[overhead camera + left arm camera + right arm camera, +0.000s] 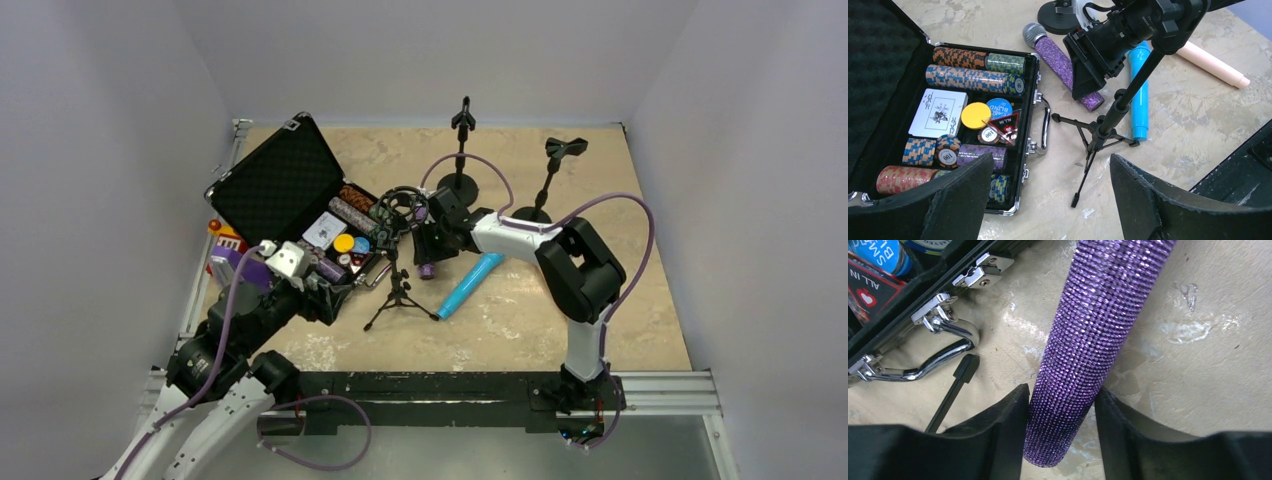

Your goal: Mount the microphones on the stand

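Beside the open chip case (275, 185) the purple microphone (1088, 340) lies flat on the table (620, 300), my right claw (1062, 405) pinching its tail. The blue microphone (1139, 95) and pink microphone (1215, 65) lie alongside; my left claw (1050, 172) hangs spread near the tripod stand (1098, 132).

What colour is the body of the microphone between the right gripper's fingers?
Glittery purple. The microphone shows best in the right wrist view.

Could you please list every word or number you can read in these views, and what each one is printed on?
"ALL IN": red triangular token in the poker case.
"BLIND": blue disc; its other word is unclear.
"100": striped chip.
Blue-orange chip row, end number: too blurred to read.
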Robot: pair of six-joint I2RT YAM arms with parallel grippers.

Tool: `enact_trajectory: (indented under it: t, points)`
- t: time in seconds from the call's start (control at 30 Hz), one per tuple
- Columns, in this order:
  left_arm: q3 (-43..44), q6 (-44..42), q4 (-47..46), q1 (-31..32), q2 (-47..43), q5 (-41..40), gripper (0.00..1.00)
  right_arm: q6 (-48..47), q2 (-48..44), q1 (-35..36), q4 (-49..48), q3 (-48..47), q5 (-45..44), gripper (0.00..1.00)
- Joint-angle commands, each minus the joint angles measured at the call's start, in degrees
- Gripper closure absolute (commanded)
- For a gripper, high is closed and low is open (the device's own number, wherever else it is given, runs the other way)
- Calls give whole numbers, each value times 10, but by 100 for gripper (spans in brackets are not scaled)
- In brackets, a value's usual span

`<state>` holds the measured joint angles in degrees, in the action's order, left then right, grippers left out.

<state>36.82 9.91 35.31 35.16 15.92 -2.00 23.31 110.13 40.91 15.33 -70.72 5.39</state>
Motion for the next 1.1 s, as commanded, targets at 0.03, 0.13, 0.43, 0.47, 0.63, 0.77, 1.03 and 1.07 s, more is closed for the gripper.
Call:
enact_trajectory:
  t: [0.03, 0.13, 0.43, 0.47, 0.63, 0.77, 1.03, 1.07]
  points:
    - [9, 1, -21, -2, -9, 33, 10, -18, -2, -12, -3, 31, -24, 65]
    - [9, 12, -28, -1, -16, 49, 9, -38, -40, -33, -10, 58, -6, 85]
    - [22, 216, -72, -1, -44, 63, 8, -119, -223, -156, -19, 116, 243, 100]
    - [32, 236, -82, -1, -43, 64, 8, -136, -254, -164, -26, 127, 258, 100]
    - [80, 309, -153, -1, -14, 69, 1, -167, -350, -208, -46, 161, 328, 100]
    - [154, 328, -163, -1, 72, 102, 1, -156, -383, -234, -47, 152, 377, 100]
    - [255, 360, -224, -1, 231, 174, 1, -105, -423, -261, -70, 139, 406, 100]
    - [262, 360, -228, -1, 243, 177, 1, -102, -418, -261, -69, 137, 406, 100]
